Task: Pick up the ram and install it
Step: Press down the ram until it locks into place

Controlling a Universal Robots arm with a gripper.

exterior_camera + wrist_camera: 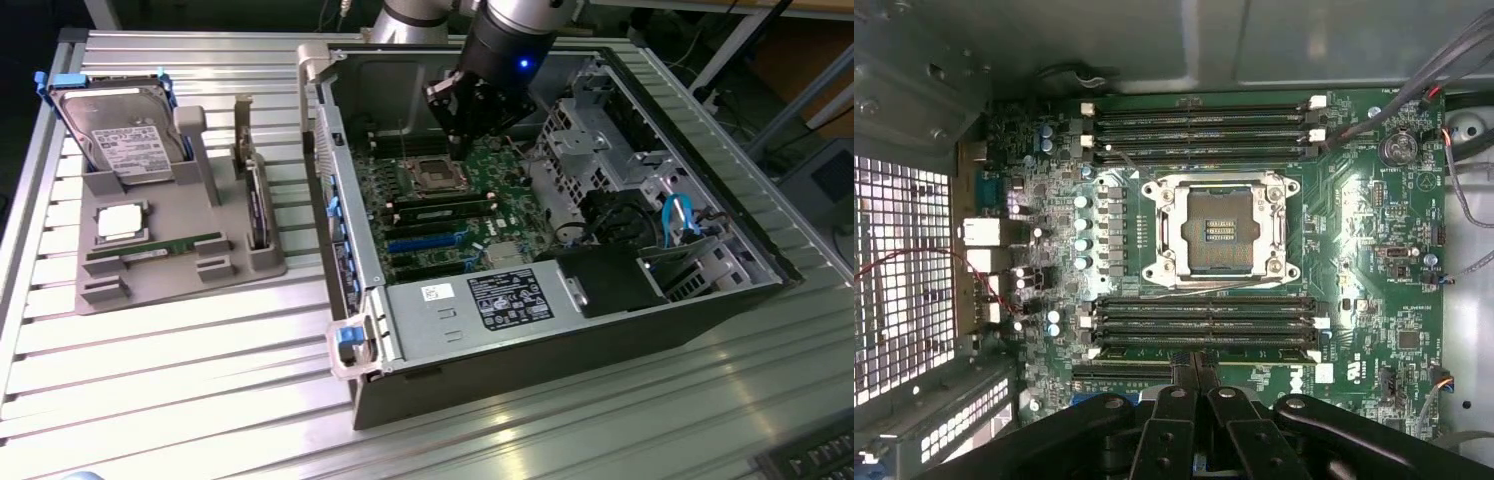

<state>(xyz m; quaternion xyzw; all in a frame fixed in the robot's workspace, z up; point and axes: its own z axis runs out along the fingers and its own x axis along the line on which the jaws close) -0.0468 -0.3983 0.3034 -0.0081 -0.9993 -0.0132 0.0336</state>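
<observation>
The claw (1199,372) is pinched shut inside the computer case (561,340), low over the green board (1354,250). Its tips hide whatever is between them.

you're looking at a green motherboard (1354,250) with black memory slots (1199,320) tipped by white latches, and a silver cpu socket (1219,228) with a dark centre. the ram (1199,350) seated nearest the black gripper (1195,365) is green along its edge. beside the board, a pale grid-patterned vent panel (899,270) is crossed by a red wire (974,270). in the exterior view, your black computer case (561,370) carries a blue cable (681,215) and a blue clip (350,338). the grey holder tray (174,270) holds a silver hard drive (120,135) with a white label, a silver chip (118,220), and a green stick (167,247). the table (174,380) is ribbed silver.
</observation>
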